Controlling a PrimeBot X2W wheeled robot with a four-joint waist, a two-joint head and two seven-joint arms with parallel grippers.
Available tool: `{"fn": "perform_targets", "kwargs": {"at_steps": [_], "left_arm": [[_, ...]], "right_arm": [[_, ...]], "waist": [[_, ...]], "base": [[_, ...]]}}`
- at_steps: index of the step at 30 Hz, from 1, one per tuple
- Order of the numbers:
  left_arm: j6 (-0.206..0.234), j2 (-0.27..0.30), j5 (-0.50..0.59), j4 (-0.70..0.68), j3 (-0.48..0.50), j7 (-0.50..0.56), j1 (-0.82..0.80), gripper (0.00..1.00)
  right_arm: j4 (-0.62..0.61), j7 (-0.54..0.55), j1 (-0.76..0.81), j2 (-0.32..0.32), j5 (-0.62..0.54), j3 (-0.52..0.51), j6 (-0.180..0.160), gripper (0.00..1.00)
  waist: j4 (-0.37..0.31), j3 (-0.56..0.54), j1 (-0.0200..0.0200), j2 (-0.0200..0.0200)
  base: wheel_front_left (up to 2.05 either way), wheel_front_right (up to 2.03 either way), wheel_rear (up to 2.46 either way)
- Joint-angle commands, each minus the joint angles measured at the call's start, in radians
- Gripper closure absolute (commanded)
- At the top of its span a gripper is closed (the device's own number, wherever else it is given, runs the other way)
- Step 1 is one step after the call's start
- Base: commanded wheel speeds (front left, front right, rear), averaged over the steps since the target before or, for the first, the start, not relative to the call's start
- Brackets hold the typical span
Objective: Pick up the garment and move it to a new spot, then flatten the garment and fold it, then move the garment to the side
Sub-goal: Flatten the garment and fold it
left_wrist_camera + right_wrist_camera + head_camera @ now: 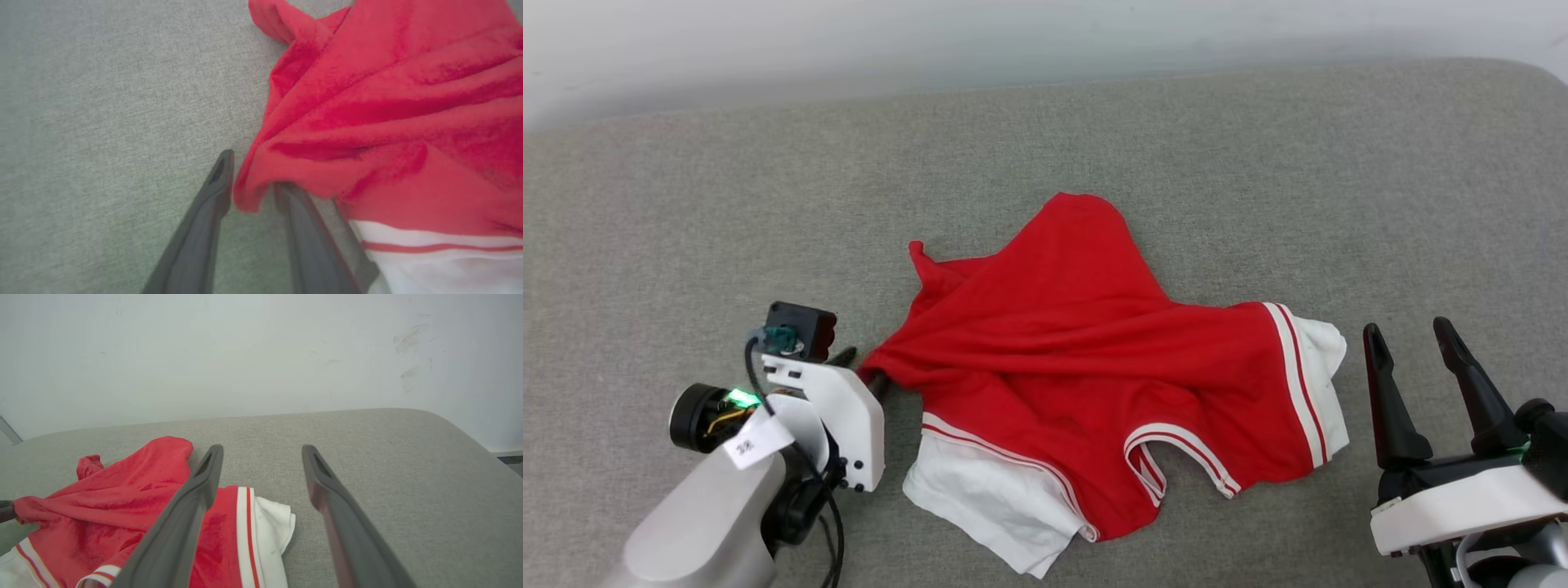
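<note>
The garment (1078,327) is a red jersey with white sleeve panels and striped trim, lying crumpled on the grey cushion (1258,163). Its left edge is drawn into a point at my left gripper (864,369). In the left wrist view the left gripper (253,175) has its two dark fingers apart, and a fold of the garment (388,102) hangs between them and drapes over the right finger's tip. My right gripper (1409,335) stands open to the right of the garment's white sleeve, touching nothing. In the right wrist view the right gripper (262,453) is open above the cushion, with the garment (122,506) at its left.
The grey cushion (388,477) stretches wide around the garment, with a rounded far right corner. A pale wall (245,355) rises right behind it.
</note>
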Motion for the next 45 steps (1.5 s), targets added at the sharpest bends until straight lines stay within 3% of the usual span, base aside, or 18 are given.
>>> {"fn": "perform_targets", "kwargs": {"at_steps": [1,8,14,22,30,35,45], "left_arm": [[0.01,-0.009,-0.003,0.001,0.014,-0.034,0.018,0.0],[0.083,-0.053,-0.002,-0.032,0.087,-0.268,0.102,0.0],[0.148,-0.072,0.013,-0.101,0.113,-0.399,0.197,0.0],[0.242,-0.081,0.045,-0.251,0.155,-0.472,0.311,0.0],[0.313,-0.072,0.089,-0.391,0.161,-0.47,0.395,0.0],[0.277,-0.043,0.092,-0.44,0.084,-0.344,0.37,0.0],[0.131,-0.039,0.079,-0.449,-0.134,0.021,0.245,0.0]], "right_arm": [[-0.003,0.003,-0.015,0.002,-0.008,0.0,-0.001,0.0],[-0.012,0.015,0.002,0.002,-0.019,-0.001,-0.001,0.0],[-0.023,0.032,0.034,0.002,-0.022,-0.014,-0.001,0.0],[-0.025,0.055,0.077,0.002,-0.009,-0.027,-0.001,0.0],[-0.032,0.071,0.105,0.002,-0.003,-0.041,-0.001,0.0],[-0.037,0.079,0.105,0.002,-0.002,-0.048,-0.001,0.0],[-0.025,0.081,0.07,0.002,0.001,-0.035,-0.001,0.0]], "waist": [[0.004,-0.006,0.0,0.0],[0.025,-0.055,0.0,0.0],[0.047,-0.106,0.0,0.0],[0.051,-0.156,0.0,0.0],[0.048,-0.178,0.0,0.0],[0.055,-0.171,0.0,0.0],[0.054,-0.131,0.0,0.0]], "base": [[0.0,0.0,0.0],[0.0,0.0,0.0],[0.0,0.0,0.0],[0.0,0.0,0.0],[0.0,0.0,0.0],[0.0,0.0,0.0],[0.0,0.0,0.0]]}}
